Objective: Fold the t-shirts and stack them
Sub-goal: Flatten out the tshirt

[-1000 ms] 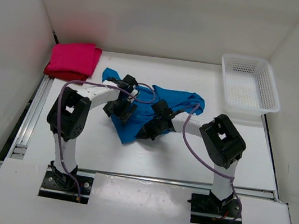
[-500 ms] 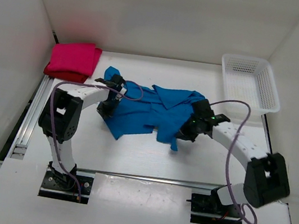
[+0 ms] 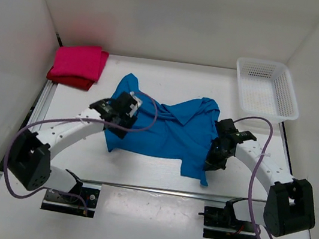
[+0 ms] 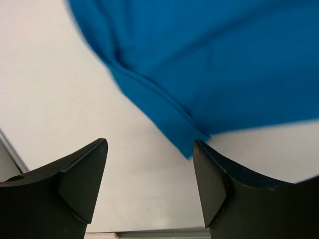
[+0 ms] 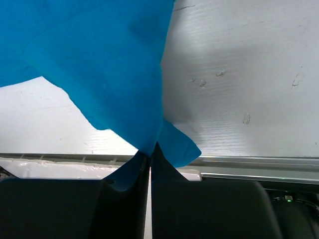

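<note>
The blue t-shirt (image 3: 167, 130) lies spread and rumpled across the middle of the table (image 3: 172, 76), between the two arms. One of its corners reaches up toward the back left, and another trails down toward the near edge on the right side.

The right gripper (image 3: 214, 158) is on the shirt's right-hand edge. From its own camera the two jaws are pressed tight together with a fold of blue cloth pinched between them. The cloth fans out upward and to the left from the pinch, and a small flap hangs over to the right. White tabletop shows on either side of the cloth.

The left gripper (image 3: 123, 114) sits over the shirt's left-hand edge. Its jaws stand well apart, fairly wide, and there is nothing between them. From its wrist camera only bare table shows in the gap, and a hemmed corner of the blue shirt lies just beyond the tips. I cannot tell whether the right-hand tip brushes that corner or is just short of it. It is gripping nothing.

In the back left corner of the table, well apart from both arms, a pink t-shirt (image 3: 79, 61) sits folded. It rests on a dark red t-shirt (image 3: 68, 80), which shows along the near edge underneath. A white mesh basket (image 3: 287, 91) stands in the back right corner.
</note>
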Available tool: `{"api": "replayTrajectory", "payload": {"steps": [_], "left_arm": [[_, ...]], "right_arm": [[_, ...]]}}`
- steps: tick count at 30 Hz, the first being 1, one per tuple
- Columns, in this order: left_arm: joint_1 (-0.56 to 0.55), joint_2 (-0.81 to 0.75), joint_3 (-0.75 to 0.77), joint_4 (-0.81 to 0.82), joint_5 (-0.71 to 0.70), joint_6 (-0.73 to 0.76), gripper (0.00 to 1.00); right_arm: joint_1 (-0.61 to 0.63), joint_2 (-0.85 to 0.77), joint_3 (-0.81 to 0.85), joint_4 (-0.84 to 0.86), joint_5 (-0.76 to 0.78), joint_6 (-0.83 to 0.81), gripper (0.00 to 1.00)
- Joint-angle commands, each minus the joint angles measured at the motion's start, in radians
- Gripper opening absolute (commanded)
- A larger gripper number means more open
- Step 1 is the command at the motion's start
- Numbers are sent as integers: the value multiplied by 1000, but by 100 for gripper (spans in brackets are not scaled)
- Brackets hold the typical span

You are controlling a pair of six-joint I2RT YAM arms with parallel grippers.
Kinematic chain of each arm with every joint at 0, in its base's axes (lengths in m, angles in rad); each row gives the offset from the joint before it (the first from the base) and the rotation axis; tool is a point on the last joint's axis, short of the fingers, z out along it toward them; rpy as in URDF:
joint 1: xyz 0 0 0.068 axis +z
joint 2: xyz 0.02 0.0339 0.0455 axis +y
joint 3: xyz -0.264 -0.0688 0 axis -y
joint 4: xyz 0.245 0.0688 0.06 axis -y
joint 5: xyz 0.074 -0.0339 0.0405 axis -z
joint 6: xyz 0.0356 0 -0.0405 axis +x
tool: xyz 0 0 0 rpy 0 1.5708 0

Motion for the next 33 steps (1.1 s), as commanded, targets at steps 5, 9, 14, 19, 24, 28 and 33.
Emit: {"api": "replayTrajectory", "payload": {"steps": [5,9,14,19,24,28,33], "left_arm": [[-164,31,-151,16,-2,0,73],[-185,136,-111,53,-54,0,66],[-185,183,-111,53,-34,0,61],[-185,194,-125,53,-25,0,44],[-173,194,-104,53,1,0,29],[-114,184,-81,15,53,0,28],[-58,174,-70,6,75,0,35]], "right_arm": [[1,-11,23,-16,-3,-32,0],[1,-11,1,-7,-3,-32,0],[1,-31,-19,-7,17,-23,0],[1,-40,-28,-7,39,-23,0],[1,-40,-37,-7,39,-23,0],[1,-49,-37,-7,48,-32,0],[1,-49,-37,-16,68,-41,0]]}}
